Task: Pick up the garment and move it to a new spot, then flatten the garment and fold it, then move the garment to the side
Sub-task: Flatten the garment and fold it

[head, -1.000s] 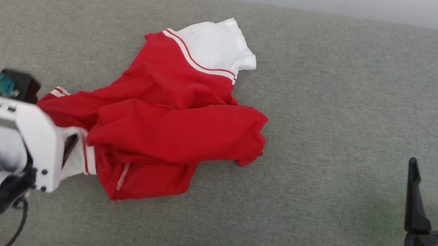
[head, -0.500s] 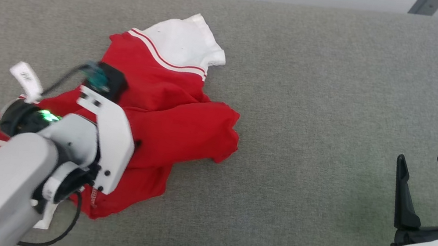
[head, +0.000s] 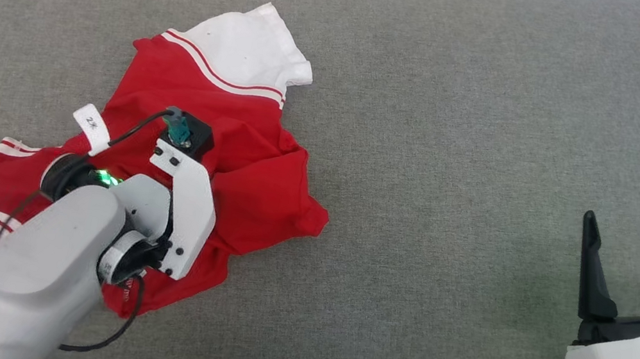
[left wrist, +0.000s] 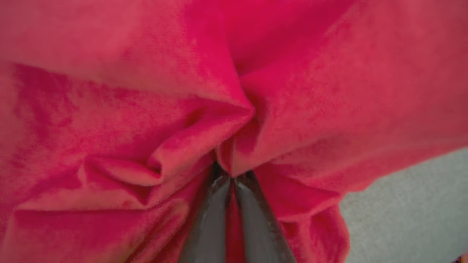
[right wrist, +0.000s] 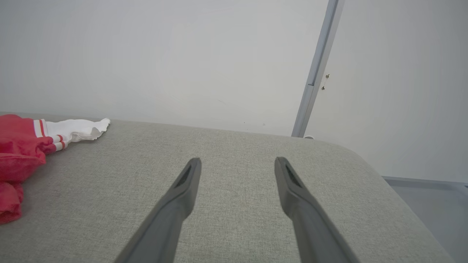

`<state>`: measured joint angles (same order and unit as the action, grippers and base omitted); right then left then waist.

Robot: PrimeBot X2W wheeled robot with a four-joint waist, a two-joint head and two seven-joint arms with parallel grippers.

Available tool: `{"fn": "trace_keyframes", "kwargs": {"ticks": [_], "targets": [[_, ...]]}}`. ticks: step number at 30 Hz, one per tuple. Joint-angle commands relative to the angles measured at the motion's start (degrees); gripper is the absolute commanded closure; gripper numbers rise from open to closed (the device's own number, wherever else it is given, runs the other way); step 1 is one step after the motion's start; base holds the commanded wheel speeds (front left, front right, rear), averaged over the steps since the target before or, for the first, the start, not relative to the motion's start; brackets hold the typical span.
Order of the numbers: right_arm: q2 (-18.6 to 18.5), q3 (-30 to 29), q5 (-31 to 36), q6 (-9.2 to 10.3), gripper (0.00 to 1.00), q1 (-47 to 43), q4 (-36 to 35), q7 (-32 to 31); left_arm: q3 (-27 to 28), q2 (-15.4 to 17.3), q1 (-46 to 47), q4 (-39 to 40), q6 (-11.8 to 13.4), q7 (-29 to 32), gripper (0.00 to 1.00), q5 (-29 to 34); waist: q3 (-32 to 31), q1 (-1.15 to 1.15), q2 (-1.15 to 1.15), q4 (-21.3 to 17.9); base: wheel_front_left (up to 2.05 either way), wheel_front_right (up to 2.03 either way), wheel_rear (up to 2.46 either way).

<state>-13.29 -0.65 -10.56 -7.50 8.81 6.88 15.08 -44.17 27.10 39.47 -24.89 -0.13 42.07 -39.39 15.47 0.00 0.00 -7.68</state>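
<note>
Looking from the head, the garment (head: pixel 254 181) lies bunched on the table (head: pixel 459 164), under the left arm (head: pixel 46 264). Left wrist: left fingers (left wrist: pixel 210 223) pinch one small red fold; it may slip when lifted. Right wrist: right fingers (right wrist: pixel 175 202) spread wide, holding nothing.

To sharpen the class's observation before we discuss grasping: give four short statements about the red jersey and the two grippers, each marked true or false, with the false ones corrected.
1. The left gripper is shut on a fold of the red jersey. True.
2. The right gripper holds the jersey's white sleeve. False: it is open and holds nothing, over the bare grey padded surface, apart from the jersey.
3. The jersey lies flat and neatly folded. False: it is crumpled, with bunched folds.
4. The white sleeve at the jersey's far end meets the red body along red-and-white stripe trim. True.
</note>
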Motion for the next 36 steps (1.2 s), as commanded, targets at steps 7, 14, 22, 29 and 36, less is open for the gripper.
{"fn": "trace_keyframes", "kwargs": {"ticks": [7,14,22,29,36], "targets": [[-0.2,-1.5,0.3,0.02,0.00,-1.0,-0.1,0.1,-3.6,-2.0,-5.0,1.9,-3.3,3.6,1.00,-2.9,-0.7,0.00,0.00,1.2,0.00,0.00,0.00],[-0.4,-1.0,-0.7,0.02,0.00,-1.5,0.2,0.1,-5.1,-0.5,-8.1,12.9,-1.5,7.6,1.00,-4.2,-1.2,0.00,0.00,3.0,0.00,0.00,0.00],[-2.3,2.6,-3.0,0.02,0.00,-0.3,0.9,0.1,-2.9,-0.6,-9.4,17.6,1.9,2.3,0.00,-2.8,-1.4,0.00,0.00,5.7,0.00,0.00,0.00],[-3.6,3.6,-3.1,0.02,0.00,-0.6,0.9,0.1,1.4,0.1,-10.6,19.4,2.8,-6.4,0.00,-3.1,-3.2,0.00,0.00,7.4,0.00,0.00,0.00],[-4.6,4.1,-2.7,0.02,0.00,-1.4,1.0,0.1,5.2,2.3,-12.2,19.9,2.3,-19.8,0.00,0.3,-5.2,0.00,0.00,9.2,0.00,0.00,0.00]]}}
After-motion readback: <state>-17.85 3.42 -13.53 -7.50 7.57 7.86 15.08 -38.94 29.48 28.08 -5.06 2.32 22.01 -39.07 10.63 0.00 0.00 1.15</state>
